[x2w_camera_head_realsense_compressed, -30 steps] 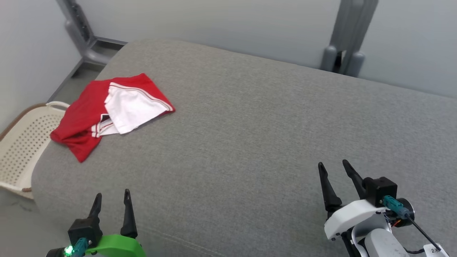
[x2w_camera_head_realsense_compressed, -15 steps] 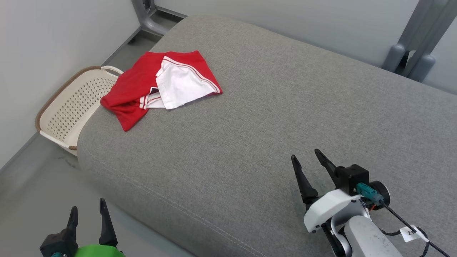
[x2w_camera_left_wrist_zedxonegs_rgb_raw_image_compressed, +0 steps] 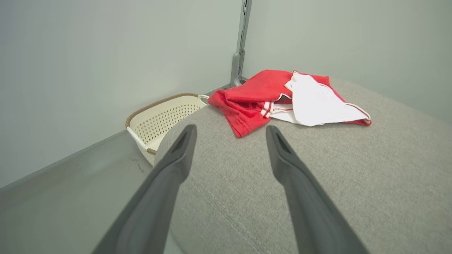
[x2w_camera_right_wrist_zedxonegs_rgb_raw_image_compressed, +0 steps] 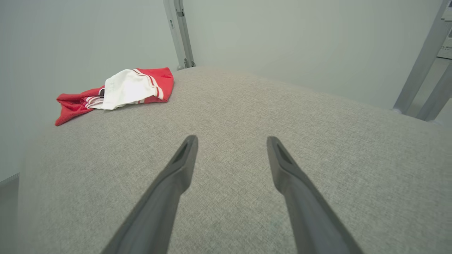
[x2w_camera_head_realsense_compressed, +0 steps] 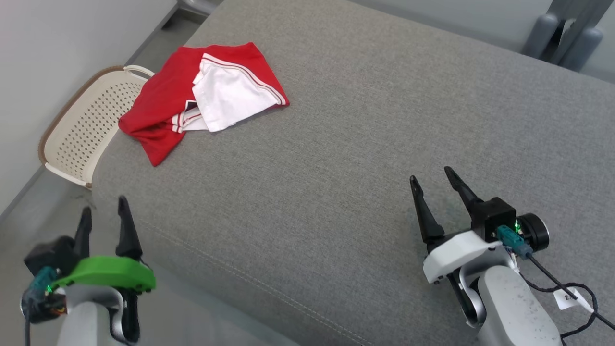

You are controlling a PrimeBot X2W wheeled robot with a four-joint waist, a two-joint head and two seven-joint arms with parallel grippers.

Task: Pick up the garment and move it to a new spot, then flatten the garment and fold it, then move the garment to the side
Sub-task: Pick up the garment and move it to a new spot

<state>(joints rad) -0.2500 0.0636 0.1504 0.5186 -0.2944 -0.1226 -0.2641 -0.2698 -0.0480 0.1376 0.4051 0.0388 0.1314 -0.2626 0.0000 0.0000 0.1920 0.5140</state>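
Head view: over the last second the camera has swung toward the far-left corner of the grey cushion (x2w_camera_head_realsense_compressed: 336, 168). More of the perforated basket (x2w_camera_head_realsense_compressed: 81, 129) and the floor beside that corner is now in frame. The red-and-white garment (x2w_camera_head_realsense_compressed: 192, 101) has not stirred; it lies bunched on that same corner, one red flap reaching toward the cushion's left edge just above the basket. The left gripper (x2w_camera_head_realsense_compressed: 104, 204) hangs off the cushion's near-left edge, over the floor, fingers spread and empty. The right gripper (x2w_camera_head_realsense_compressed: 431, 174) is over the cushion's near-right part, also spread and empty, well apart from the cloth. I read this as the robot turning to face the garment, with the pick-up itself not yet begun. Left wrist view: the parted fingers frame the garment (x2w_camera_left_wrist_zedxonegs_rgb_raw_image_compressed: 261, 95) straight ahead over the cushion's left edge. This view also shows how the cloth is heaped, which the head view flattens. Right wrist view: the garment (x2w_camera_right_wrist_zedxonegs_rgb_raw_image_compressed: 123, 88) sits far off at the cushion's far-left corner, with bare cushion between. The left arm looks better placed to reach.
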